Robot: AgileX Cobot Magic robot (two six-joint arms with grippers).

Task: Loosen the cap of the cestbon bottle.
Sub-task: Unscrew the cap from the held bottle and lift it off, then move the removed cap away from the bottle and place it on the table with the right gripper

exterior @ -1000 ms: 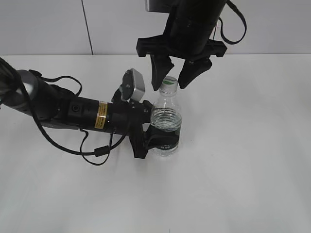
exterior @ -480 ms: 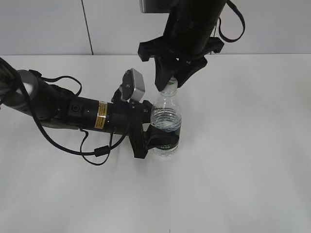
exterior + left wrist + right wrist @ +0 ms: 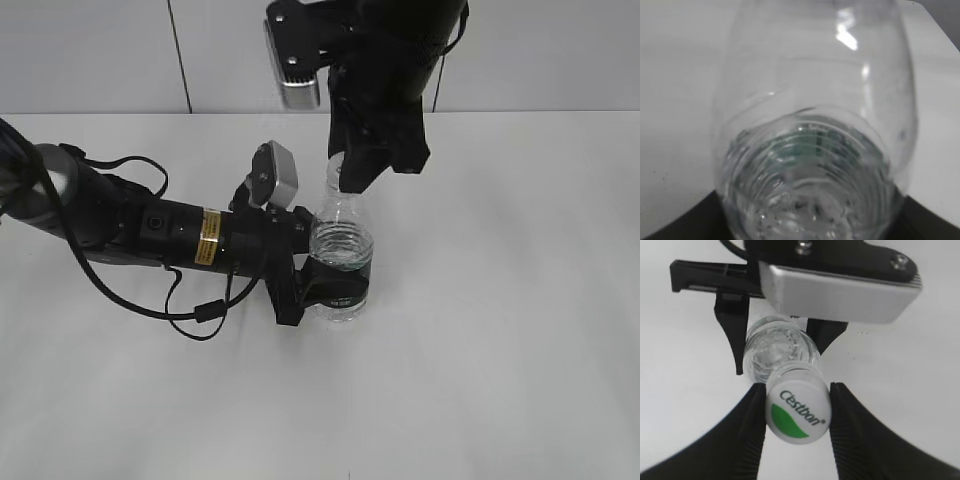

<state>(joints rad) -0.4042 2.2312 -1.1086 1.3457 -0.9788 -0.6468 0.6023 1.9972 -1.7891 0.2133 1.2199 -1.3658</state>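
The cestbon bottle [image 3: 341,262] stands upright on the white table, clear with a dark green label band. My left gripper [image 3: 318,290] is shut on its lower body from the left; in the left wrist view the bottle [image 3: 815,150] fills the frame. My right gripper [image 3: 350,172] comes down from above and is shut on the cap, which it hides in the exterior view. In the right wrist view the white cap [image 3: 798,411] with a green leaf patch sits between the two black fingers [image 3: 796,412], both touching its sides.
The white table [image 3: 500,300] lies all round the bottle. A wall with a dark vertical seam [image 3: 178,55] runs behind. The left arm's cable [image 3: 195,320] loops on the table to the left of the bottle.
My right gripper closed from open onto the cap, then twisted about the bottle's axis so that its wrist camera now faces left. The bottle and the left arm stayed put.
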